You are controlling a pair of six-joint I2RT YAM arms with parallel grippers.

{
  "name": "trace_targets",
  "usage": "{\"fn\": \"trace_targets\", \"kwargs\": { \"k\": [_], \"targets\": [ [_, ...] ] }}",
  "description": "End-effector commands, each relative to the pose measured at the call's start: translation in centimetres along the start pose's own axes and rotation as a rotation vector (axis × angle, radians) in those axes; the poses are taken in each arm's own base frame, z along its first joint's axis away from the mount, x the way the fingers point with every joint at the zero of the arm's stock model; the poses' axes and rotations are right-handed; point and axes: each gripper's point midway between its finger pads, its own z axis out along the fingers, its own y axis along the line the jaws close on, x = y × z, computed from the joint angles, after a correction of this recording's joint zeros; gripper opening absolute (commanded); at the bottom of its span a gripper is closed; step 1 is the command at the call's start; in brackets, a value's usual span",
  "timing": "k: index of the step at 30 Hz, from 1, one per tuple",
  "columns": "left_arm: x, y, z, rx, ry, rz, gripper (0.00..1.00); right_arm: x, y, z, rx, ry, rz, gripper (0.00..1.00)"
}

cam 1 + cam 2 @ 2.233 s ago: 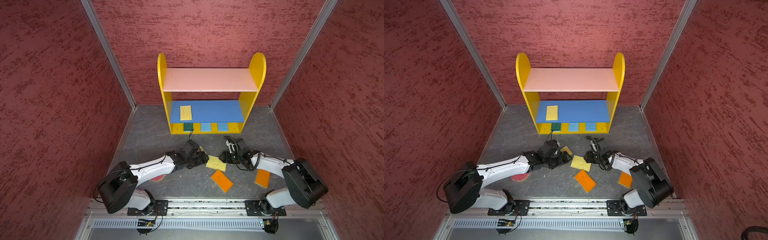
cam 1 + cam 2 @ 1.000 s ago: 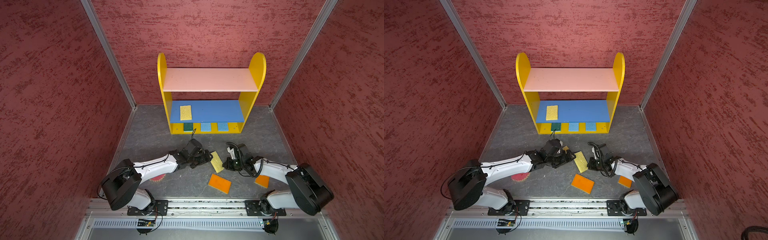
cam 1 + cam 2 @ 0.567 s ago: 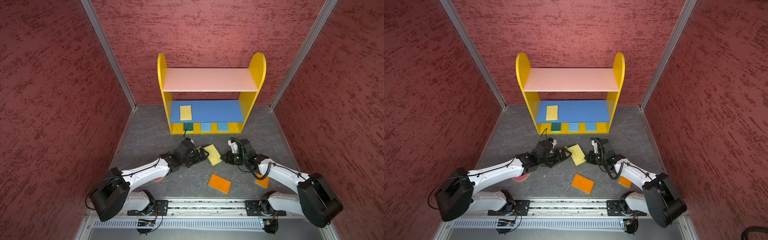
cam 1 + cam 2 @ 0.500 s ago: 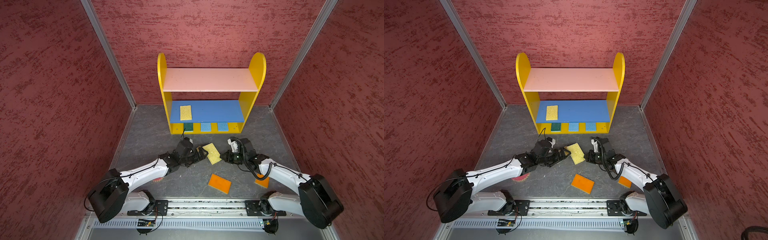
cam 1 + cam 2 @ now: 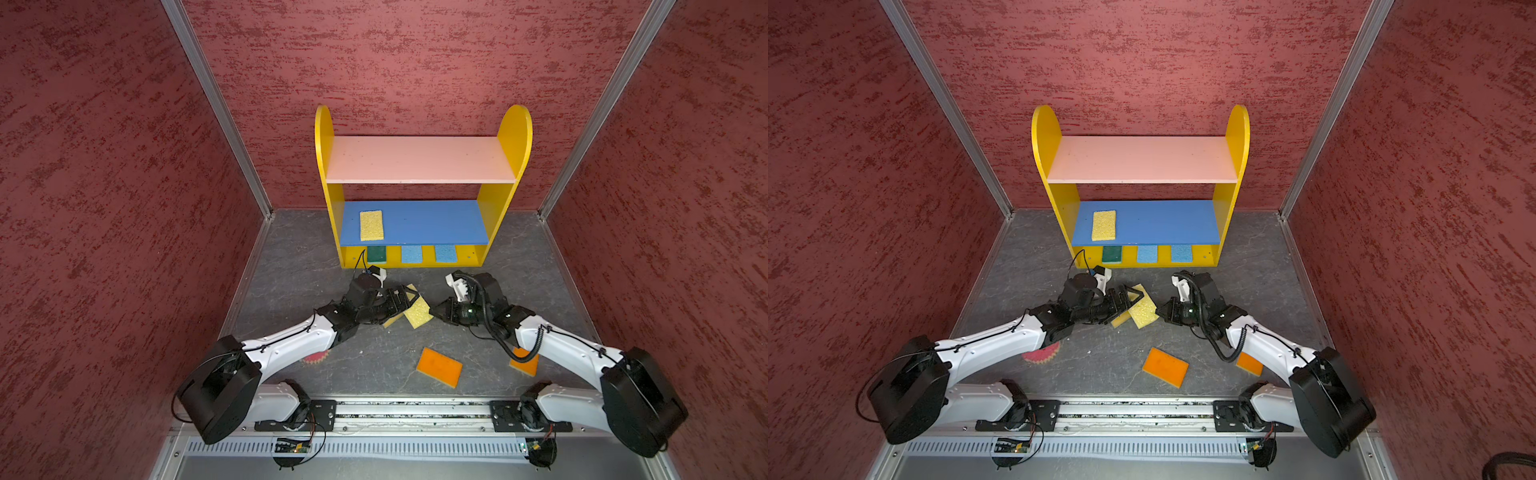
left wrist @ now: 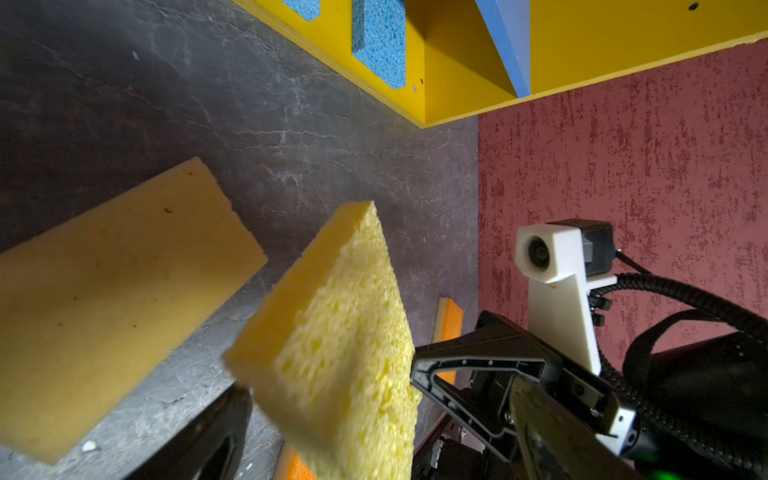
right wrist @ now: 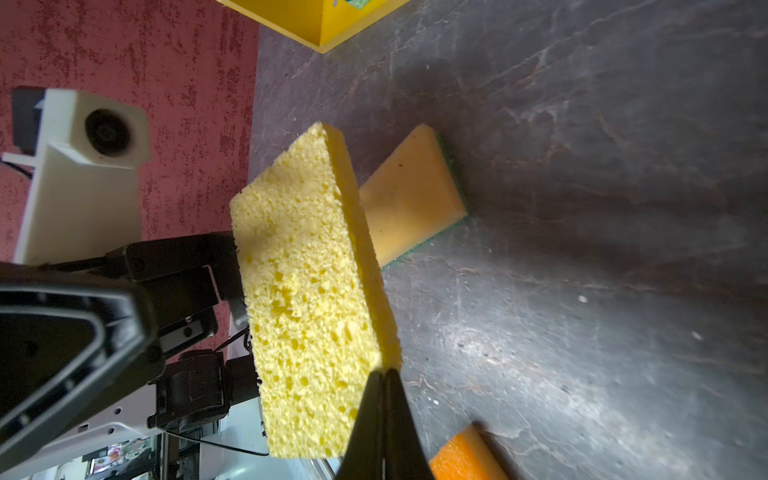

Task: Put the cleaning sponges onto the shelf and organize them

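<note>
Now | right gripper: jaws closed on a corner of the pale yellow rectangular foam sponge, held above the grey floor in front of the yellow three-tier shelf | left gripper: jaws wide, standing around the same sponge, contact I cannot tell | second pale yellow sponge: flat on the blue middle board

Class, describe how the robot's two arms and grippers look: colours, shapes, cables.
The left arm and right arm have white links, black joints and black base housings. Black cables run along them. The left gripper and right gripper are black with triangular open-frame fingers, beside white camera mounts.
</note>
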Motion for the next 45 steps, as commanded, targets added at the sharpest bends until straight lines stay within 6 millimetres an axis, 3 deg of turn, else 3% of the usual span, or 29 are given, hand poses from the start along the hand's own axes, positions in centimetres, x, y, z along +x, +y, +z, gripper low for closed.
{"fn": "trace_targets", "kwargs": {
  "k": [1,6,11,13,16,18,20,23,29,36,45],
  "targets": [
    [-0.6,-2.8,0.4,0.094,0.008,0.023,0.87,-0.7,2.1,0.3,-0.065,-0.017,-0.005,0.0],
    [-0.6,-2.7,0.7,0.096,0.013,0.018,0.62,-0.8,3.2,0.7,-0.125,-0.011,0.007,0.0],
    [-0.7,-2.6,0.5,0.087,0.005,0.016,0.3,-0.8,3.7,0.8,-0.138,-0.006,0.0,0.0],
    [-0.8,-2.5,0.4,0.08,0.003,0.016,0.25,-0.9,3.9,0.8,-0.146,-0.011,0.0,0.0],
    [-1.0,-2.4,0.1,0.078,-0.004,0.011,0.22,-1.0,3.7,0.7,-0.122,-0.016,-0.005,0.0],
    [-1.0,-2.4,-0.1,0.078,-0.007,0.01,0.19,-1.3,3.2,0.7,-0.086,-0.021,-0.013,0.15],
    [-1.1,-2.4,-0.4,0.078,-0.011,0.011,0.15,-1.4,3.3,0.6,-0.077,-0.019,-0.026,0.37],
    [-1.2,-2.4,-0.9,0.083,-0.017,0.015,0.1,-1.6,3.6,0.5,-0.078,-0.019,-0.051,0.51],
    [-1.5,-2.9,-2.2,0.129,-0.037,0.021,0.07,-2.3,5.9,-0.5,-0.145,-0.032,-0.132,0.57],
    [-1.8,-3.6,-3.4,0.165,-0.062,0.046,0.07,-2.0,9.4,-1.0,-0.369,-0.013,-0.106,0.6],
    [-2.1,-4.2,-4.0,0.182,-0.082,0.05,0.07,-1.4,9.5,-0.3,-0.419,0.032,-0.077,0.52]
  ]
}}
